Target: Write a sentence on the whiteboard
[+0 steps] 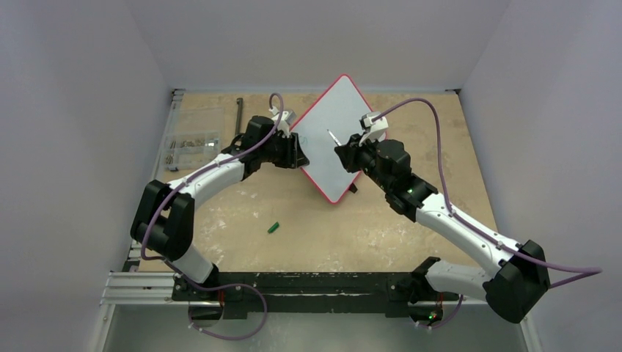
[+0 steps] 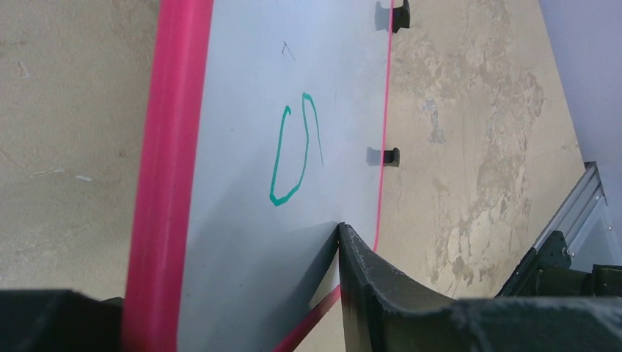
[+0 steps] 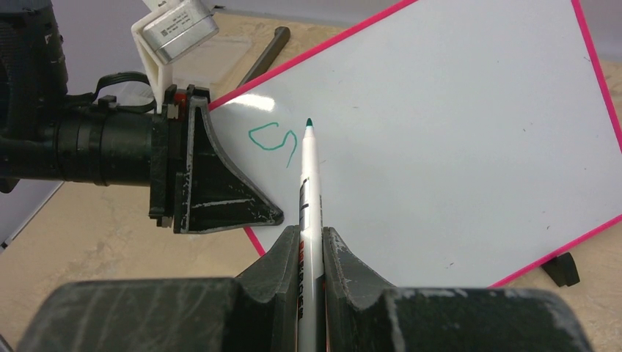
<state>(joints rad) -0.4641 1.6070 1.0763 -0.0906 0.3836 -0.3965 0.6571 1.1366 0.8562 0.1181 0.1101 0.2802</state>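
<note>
The whiteboard (image 1: 334, 139) (image 3: 455, 147), white with a red rim, lies turned like a diamond at the table's far middle. Of the sentence only a green "S" with a short stroke (image 2: 293, 154) (image 3: 273, 139) shows near its left corner. My right gripper (image 1: 345, 154) (image 3: 311, 238) is shut on a white marker (image 3: 308, 183), whose green tip hovers just right of the letter. My left gripper (image 1: 299, 152) (image 2: 205, 260) straddles the board's left corner with its jaws apart; one finger (image 2: 381, 286) touches the board's face and the other sits beyond the rim.
A green marker cap (image 1: 273, 227) lies on the table in front of the board. A clear box of small parts (image 1: 192, 150) and a black bar (image 1: 239, 117) sit at the far left. Black feet (image 2: 392, 155) stick out under the board's rim.
</note>
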